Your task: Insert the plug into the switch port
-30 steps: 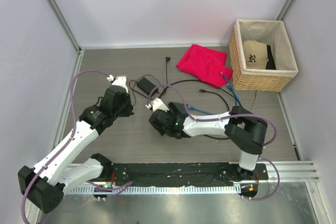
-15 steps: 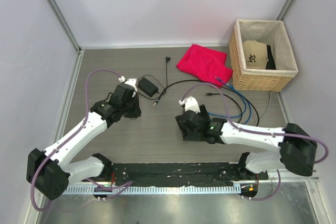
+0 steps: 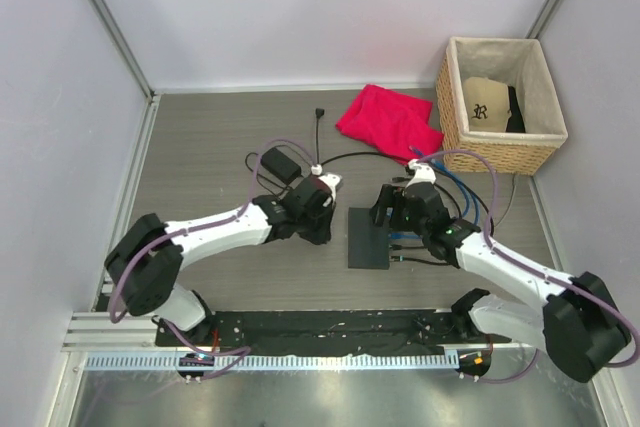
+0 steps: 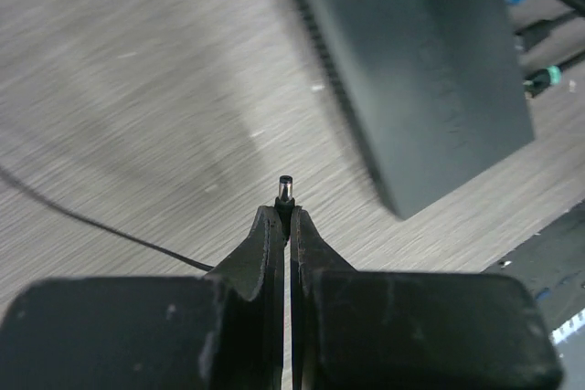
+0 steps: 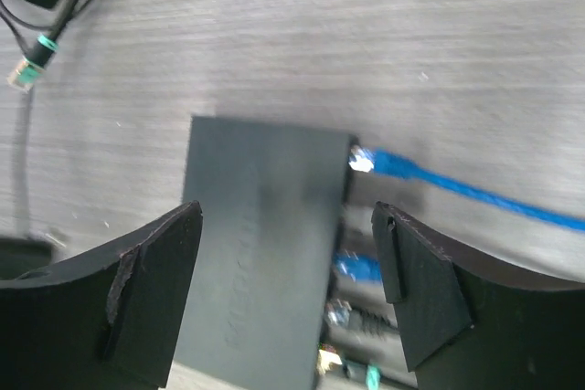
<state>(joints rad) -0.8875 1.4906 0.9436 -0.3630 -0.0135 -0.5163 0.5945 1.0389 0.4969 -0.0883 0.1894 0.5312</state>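
Note:
The switch (image 3: 368,239) is a flat dark box lying on the table between the two arms. In the left wrist view my left gripper (image 4: 285,212) is shut on a small black barrel plug (image 4: 285,193), whose metal tip sticks out past the fingertips. The switch (image 4: 411,70) lies ahead of it and to the right, apart from the plug. In the top view the left gripper (image 3: 322,215) is just left of the switch. My right gripper (image 3: 388,212) is open over the switch's far right edge. In its wrist view the gripper (image 5: 288,218) straddles the switch (image 5: 260,253) with its jaws wide apart.
Blue network cables (image 5: 402,167) are plugged in along the switch's right edge. A black power brick (image 3: 281,163) with its cord lies behind the left gripper. A red cloth (image 3: 390,122) and a wicker basket (image 3: 446,112) holding a cap are at the back right.
Both grippers have moved right. The left gripper came from the left side to beside the switch. The right gripper moved off the switch's top, leaving it uncovered.

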